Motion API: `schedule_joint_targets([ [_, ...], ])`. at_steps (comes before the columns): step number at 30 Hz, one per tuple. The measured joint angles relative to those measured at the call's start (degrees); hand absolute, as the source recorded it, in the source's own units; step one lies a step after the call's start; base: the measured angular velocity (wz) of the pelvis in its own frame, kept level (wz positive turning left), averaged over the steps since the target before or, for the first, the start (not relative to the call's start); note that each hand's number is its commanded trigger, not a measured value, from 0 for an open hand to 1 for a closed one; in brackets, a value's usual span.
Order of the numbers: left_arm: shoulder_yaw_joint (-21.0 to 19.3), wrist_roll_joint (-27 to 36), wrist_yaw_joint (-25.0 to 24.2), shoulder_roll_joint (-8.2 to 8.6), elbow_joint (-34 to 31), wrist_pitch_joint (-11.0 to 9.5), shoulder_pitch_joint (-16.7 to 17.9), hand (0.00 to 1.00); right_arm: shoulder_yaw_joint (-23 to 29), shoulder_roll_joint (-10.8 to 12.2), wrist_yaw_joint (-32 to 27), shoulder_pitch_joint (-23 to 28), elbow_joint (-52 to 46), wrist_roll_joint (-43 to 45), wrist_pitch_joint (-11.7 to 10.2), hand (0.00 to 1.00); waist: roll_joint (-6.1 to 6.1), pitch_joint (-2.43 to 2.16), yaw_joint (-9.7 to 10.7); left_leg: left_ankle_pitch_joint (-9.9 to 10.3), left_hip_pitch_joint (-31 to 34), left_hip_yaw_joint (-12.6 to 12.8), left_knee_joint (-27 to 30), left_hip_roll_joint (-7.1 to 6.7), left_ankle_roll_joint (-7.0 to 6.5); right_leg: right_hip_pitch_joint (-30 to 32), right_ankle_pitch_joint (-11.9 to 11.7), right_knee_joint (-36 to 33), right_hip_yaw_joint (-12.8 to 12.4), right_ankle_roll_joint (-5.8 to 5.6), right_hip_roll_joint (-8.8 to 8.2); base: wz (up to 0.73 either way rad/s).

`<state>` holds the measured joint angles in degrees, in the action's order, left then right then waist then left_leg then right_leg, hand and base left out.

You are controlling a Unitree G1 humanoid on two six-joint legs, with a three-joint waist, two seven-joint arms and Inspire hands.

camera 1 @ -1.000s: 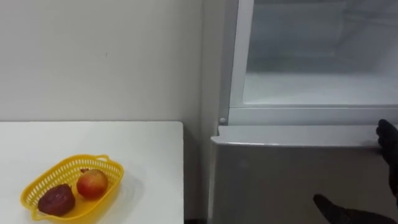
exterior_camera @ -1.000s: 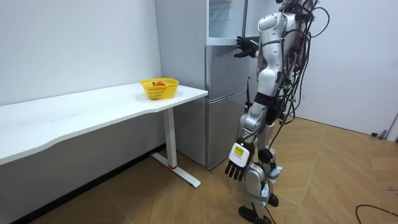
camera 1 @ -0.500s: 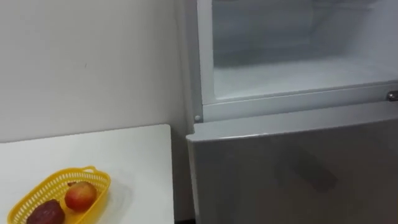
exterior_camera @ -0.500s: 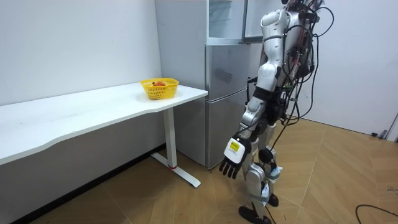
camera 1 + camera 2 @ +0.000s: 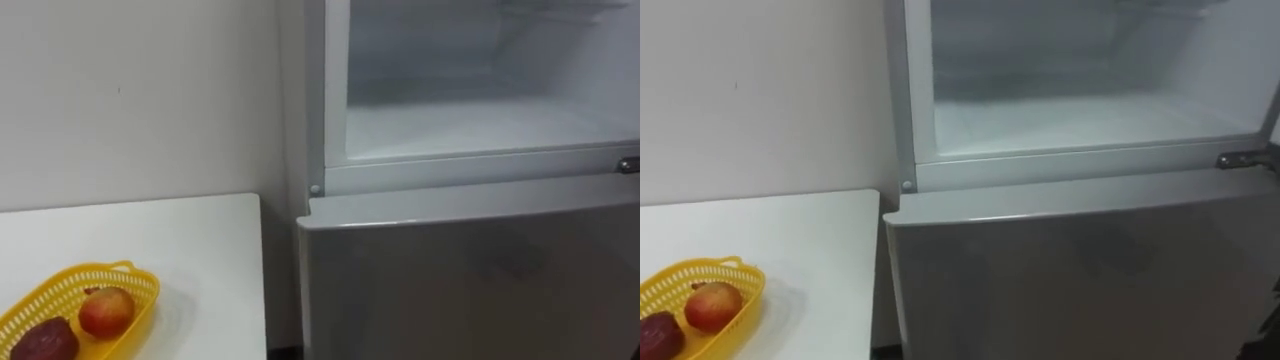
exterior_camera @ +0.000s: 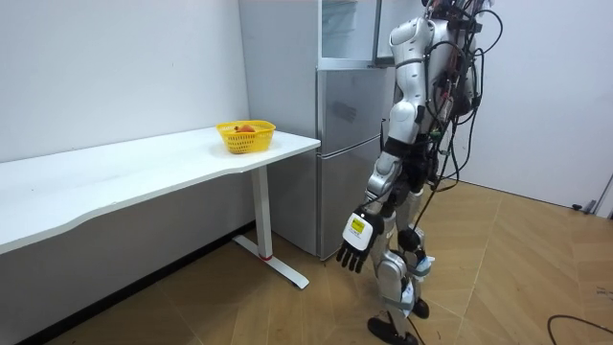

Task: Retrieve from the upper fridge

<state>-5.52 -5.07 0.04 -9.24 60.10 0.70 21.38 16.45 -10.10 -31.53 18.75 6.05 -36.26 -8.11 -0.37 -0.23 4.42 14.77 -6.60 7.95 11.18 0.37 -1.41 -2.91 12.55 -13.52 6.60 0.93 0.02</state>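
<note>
The upper fridge compartment (image 5: 480,125) fills the upper right of the left eye view, standing open with its white shelf floor showing, above the closed grey lower door (image 5: 470,285). At the lower left a yellow basket (image 5: 140,298) sits on the white table (image 5: 200,250), holding an apple (image 5: 105,312) and a dark red fruit (image 5: 40,342). In the room view the robot stands upright facing the fridge, and its left hand (image 6: 354,247) hangs low at centre frame, fingers loosely spread and holding nothing.
</note>
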Motion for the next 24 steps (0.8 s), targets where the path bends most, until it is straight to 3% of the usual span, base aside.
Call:
schedule_joint_targets([
  [4,-0.4,0.0,0.9,-0.04,-1.2,0.0,0.6,0.00,3.9,-0.7,-4.2,-1.6,0.0,-3.4,-0.1,0.00,-0.34,0.01,0.2,0.0,0.0,-0.1,0.0,0.07,0.02,-0.1,0.0,-0.1,-0.2,0.02,0.08,0.00],
  [10,-0.5,-0.1,0.7,-0.20,-2.4,0.0,1.6,0.00,8.4,-1.0,-6.6,-2.1,0.0,-12.0,-1.2,0.00,-1.96,0.10,0.6,0.0,0.1,-0.3,0.1,0.03,0.02,-0.2,0.0,0.9,-0.4,0.02,0.09,0.02],
  [14,-1.5,0.1,0.5,-0.25,-3.5,0.0,1.7,0.00,11.8,-1.0,-6.2,-2.1,0.0,-21.0,-2.4,0.00,-1.97,0.18,0.8,0.0,0.0,-0.3,-0.2,-0.04,-0.01,0.0,0.0,0.8,-0.5,-0.10,0.07,0.00],
  [18,-3.7,1.0,0.5,-0.23,-4.9,-0.6,1.9,0.00,14.5,-2.7,-5.8,-4.0,-0.2,-34.6,-2.6,0.00,-1.78,0.02,1.6,0.0,0.0,-0.2,-0.6,-0.04,-0.01,0.1,0.0,0.8,-0.3,-0.09,0.12,-0.01],
  [21,-5.5,1.0,0.5,-0.27,-4.9,-1.2,1.9,0.00,15.2,-4.5,-4.5,-5.2,-0.2,-40.0,-3.3,0.00,-1.49,-0.06,1.6,0.0,-0.1,0.2,-0.5,0.02,0.00,0.1,-0.1,0.6,-0.9,-0.03,0.27,-0.08],
  [24,-6.6,1.0,0.6,-0.14,-4.9,-1.1,2.0,0.00,16.5,-4.5,-3.7,-7.6,-0.7,-42.4,-3.3,0.00,-1.56,-0.06,1.4,0.0,0.0,0.6,-0.5,0.09,0.01,0.1,-0.1,0.3,-1.5,-0.02,0.35,-0.11],
])
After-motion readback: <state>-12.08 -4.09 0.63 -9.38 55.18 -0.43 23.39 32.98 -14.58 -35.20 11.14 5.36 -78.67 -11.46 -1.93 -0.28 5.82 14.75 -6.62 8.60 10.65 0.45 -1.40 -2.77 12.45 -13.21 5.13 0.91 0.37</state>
